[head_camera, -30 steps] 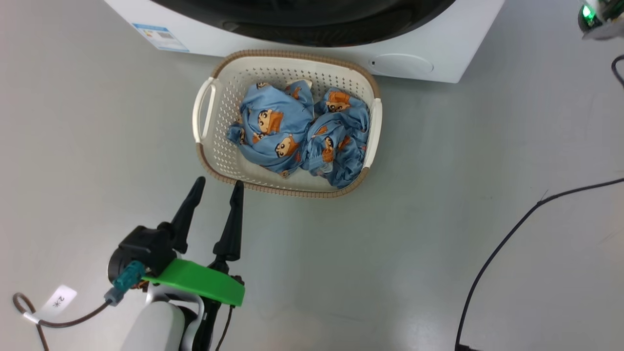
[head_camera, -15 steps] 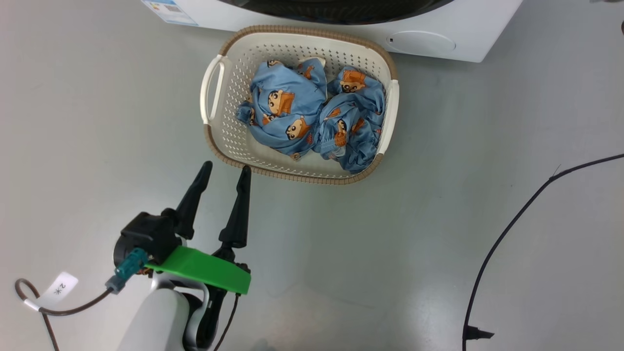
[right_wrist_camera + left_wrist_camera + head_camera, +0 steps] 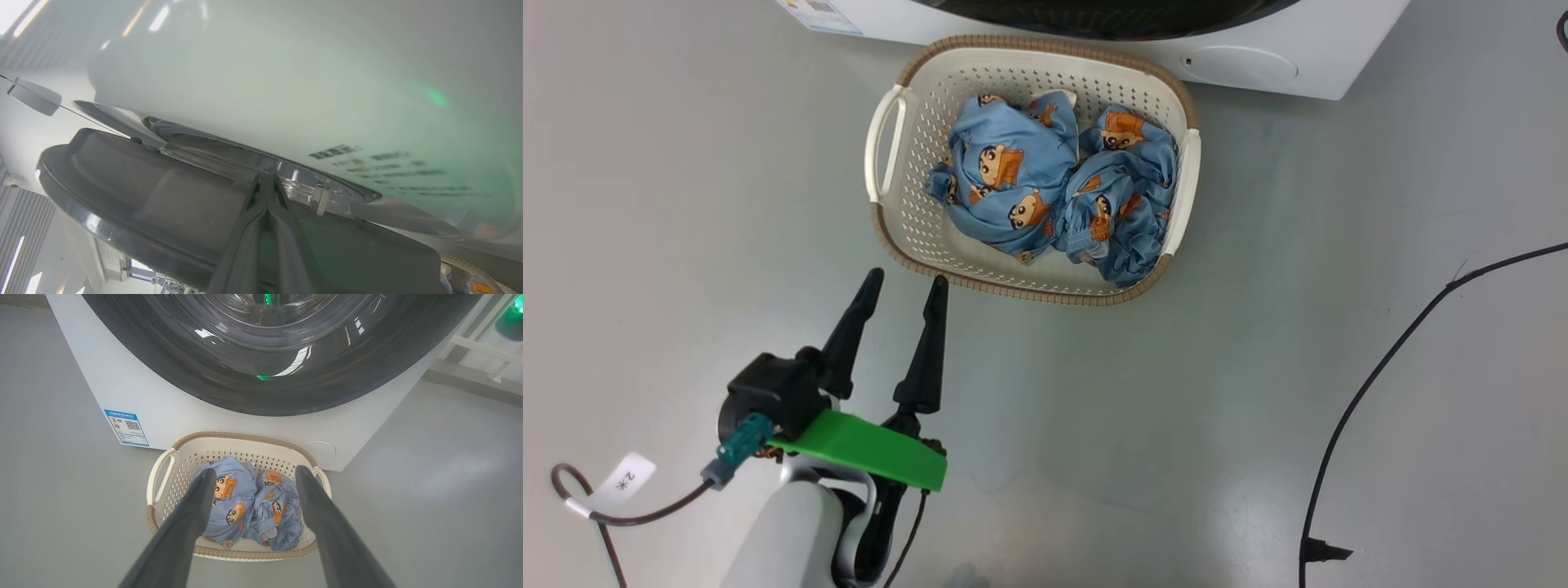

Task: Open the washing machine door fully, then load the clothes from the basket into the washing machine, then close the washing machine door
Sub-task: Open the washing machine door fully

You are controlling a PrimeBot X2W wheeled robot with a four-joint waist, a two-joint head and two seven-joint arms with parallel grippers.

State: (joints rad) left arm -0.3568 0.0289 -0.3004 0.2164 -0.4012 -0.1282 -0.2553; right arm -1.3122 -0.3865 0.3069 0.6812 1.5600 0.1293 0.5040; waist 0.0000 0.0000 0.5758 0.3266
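Fingers of my left gripper spread wide near the basket, those of my right gripper pressed together at the washing machine door, I judge the clothes bunched in that basket soft and light, best pinched by a raised fold.

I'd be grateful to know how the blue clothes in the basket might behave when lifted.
The clothes lie crumpled, so they are probably floppy and light, drooping from a pinch. The two touch, so one may drag the other.
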